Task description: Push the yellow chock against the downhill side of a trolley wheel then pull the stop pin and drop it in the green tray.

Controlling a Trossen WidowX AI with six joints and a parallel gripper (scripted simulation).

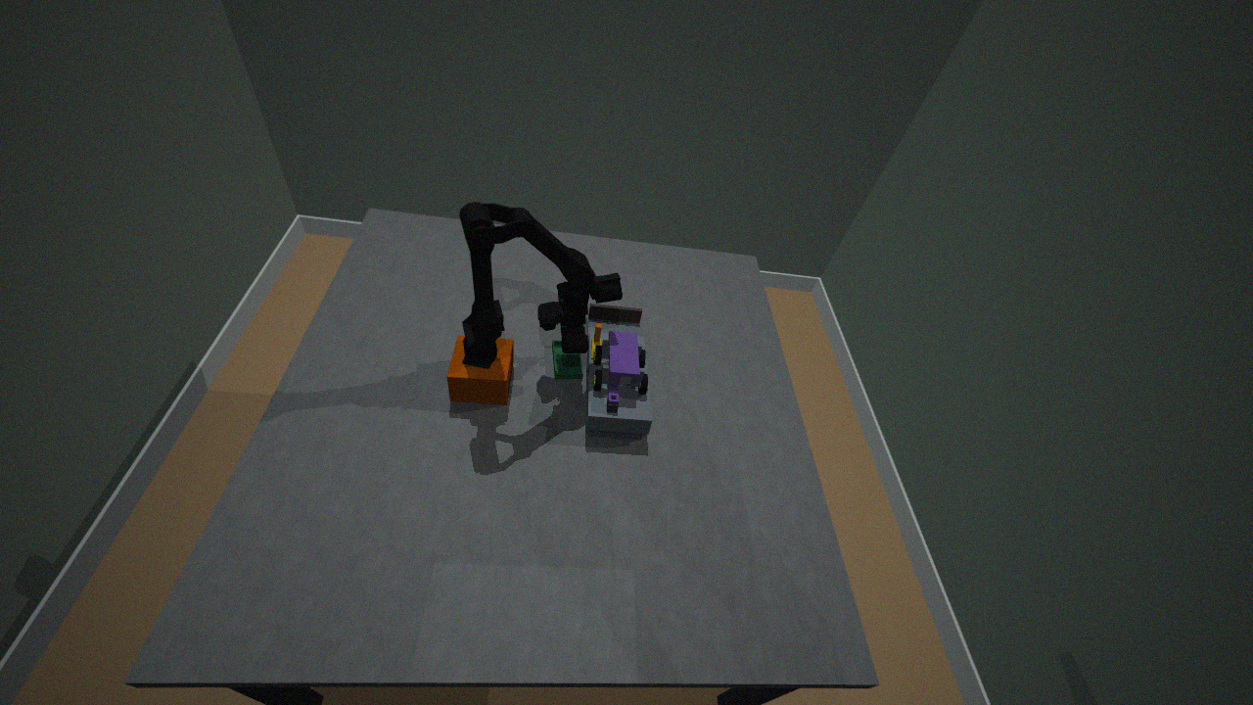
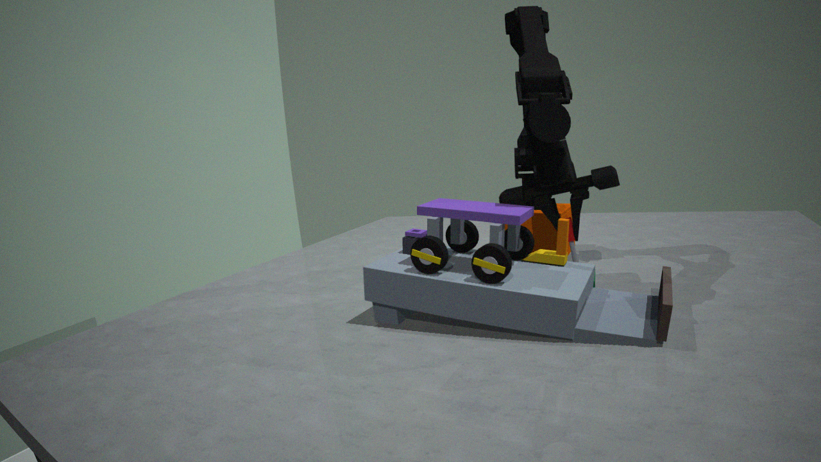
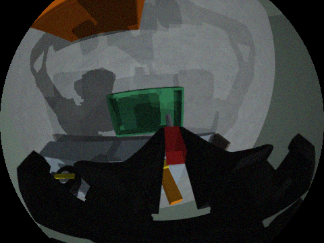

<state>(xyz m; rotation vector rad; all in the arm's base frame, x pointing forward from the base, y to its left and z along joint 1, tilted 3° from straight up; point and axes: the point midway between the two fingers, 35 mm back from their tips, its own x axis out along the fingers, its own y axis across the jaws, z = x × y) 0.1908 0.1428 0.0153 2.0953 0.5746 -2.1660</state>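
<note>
My gripper point(image 1: 574, 349) point(image 2: 567, 231) point(image 3: 171, 131) is shut on the stop pin's red head point(image 2: 571, 231) point(image 3: 175, 146). Its grey shaft point(image 2: 573, 251) point(image 3: 169, 120) points down; in the wrist view it overlaps the right end of the green tray point(image 1: 568, 377) point(image 3: 179, 108). In the top view the pin is hidden. The purple-topped trolley point(image 1: 624, 352) point(image 2: 473, 210) stands on the grey ramp point(image 1: 618, 421) point(image 2: 470, 305). The yellow chock point(image 2: 546, 257) point(image 1: 598, 333) point(image 3: 172, 189) stands at its far downhill wheel, appearing to touch it, with the orange handle point(image 2: 563, 236) upright.
The purple-topped pin holder point(image 1: 612, 399) point(image 2: 415, 233) is at the ramp's uphill end. A brown end board point(image 1: 616, 314) point(image 2: 664, 307) point(image 3: 220, 142) stands at the downhill end. The orange arm base point(image 1: 479, 387) point(image 3: 111, 15) is beyond the tray.
</note>
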